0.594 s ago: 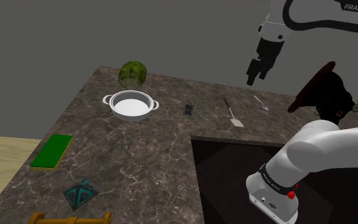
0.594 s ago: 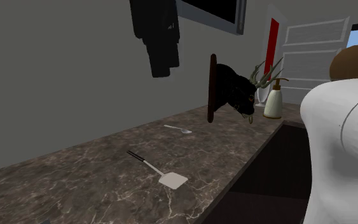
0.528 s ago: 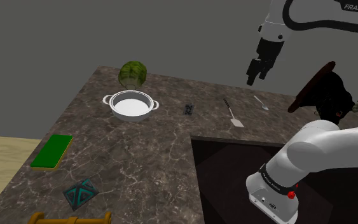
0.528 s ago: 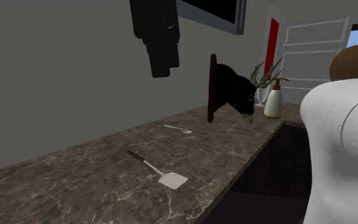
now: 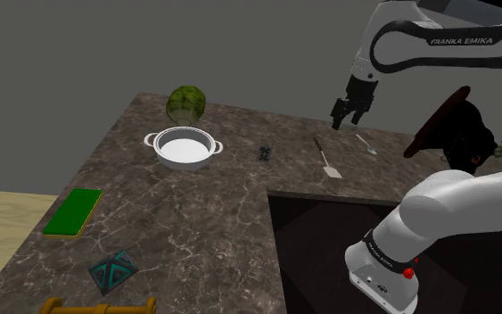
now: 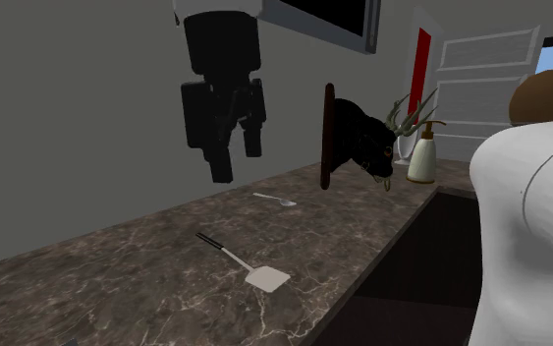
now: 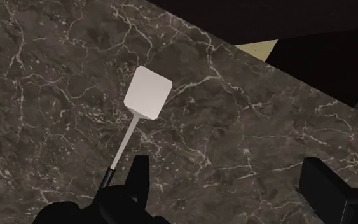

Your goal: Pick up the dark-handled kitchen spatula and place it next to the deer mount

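Note:
The spatula point(image 5: 325, 159) lies flat on the dark marble counter point(image 5: 195, 205), its dark handle toward the wall and its white blade toward the sink. It appears again on the counter as the spatula point(image 6: 237, 260) and under the hand as the spatula point(image 7: 139, 111). My gripper point(image 5: 345, 121) hangs open in the air above and a little beyond the handle end, holding nothing. From the other side the gripper point(image 6: 237, 157) is well above the counter. Along the hand, the gripper point(image 7: 231, 191) has its fingers wide apart, the handle by one finger. The dark deer mount point(image 5: 454, 125) stands at the counter's far end, seen also as the deer mount point(image 6: 358, 138).
A small white spoon point(image 5: 366, 144) lies between spatula and mount. A white pot point(image 5: 185, 147), a green cabbage-like thing point(image 5: 185, 103), a small dark object point(image 5: 264, 152) and a green block point(image 5: 73, 211) lie further along. The dark sink point(image 5: 329, 232) opens beside the spatula. A soap dispenser point(image 6: 422, 157) stands past the mount.
The gripper has come down and shifted toward the shoulder view's left, closer over the spatula's handle. The spatula has not moved.

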Controlling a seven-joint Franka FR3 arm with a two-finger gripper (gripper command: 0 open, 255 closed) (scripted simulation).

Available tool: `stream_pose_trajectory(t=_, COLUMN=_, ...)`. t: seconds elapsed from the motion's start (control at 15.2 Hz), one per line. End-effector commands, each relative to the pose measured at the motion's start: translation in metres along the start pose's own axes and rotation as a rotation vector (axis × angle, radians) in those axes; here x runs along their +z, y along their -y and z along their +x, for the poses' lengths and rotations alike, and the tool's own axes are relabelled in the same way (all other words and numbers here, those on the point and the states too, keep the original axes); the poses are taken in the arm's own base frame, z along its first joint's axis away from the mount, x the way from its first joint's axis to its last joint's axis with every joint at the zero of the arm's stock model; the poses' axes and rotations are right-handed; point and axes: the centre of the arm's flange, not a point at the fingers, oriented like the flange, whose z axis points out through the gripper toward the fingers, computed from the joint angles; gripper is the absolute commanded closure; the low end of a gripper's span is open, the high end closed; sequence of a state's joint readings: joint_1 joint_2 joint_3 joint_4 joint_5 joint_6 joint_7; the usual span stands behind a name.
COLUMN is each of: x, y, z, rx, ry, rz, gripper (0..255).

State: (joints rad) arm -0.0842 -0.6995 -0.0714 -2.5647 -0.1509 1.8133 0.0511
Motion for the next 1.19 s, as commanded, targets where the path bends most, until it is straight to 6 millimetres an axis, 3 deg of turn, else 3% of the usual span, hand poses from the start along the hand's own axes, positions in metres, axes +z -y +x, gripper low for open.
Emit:
stream_pose_trajectory(t=0.0, x=0.018, y=-0.015, z=0.011, rx=0.047, ry=-0.012, rz=0.009, gripper=0)
stream_pose_trajectory(t=1.12, x=0.193, y=-0.132, z=0.089, rx=0.43, ry=-0.084, rz=0.089, gripper=0)
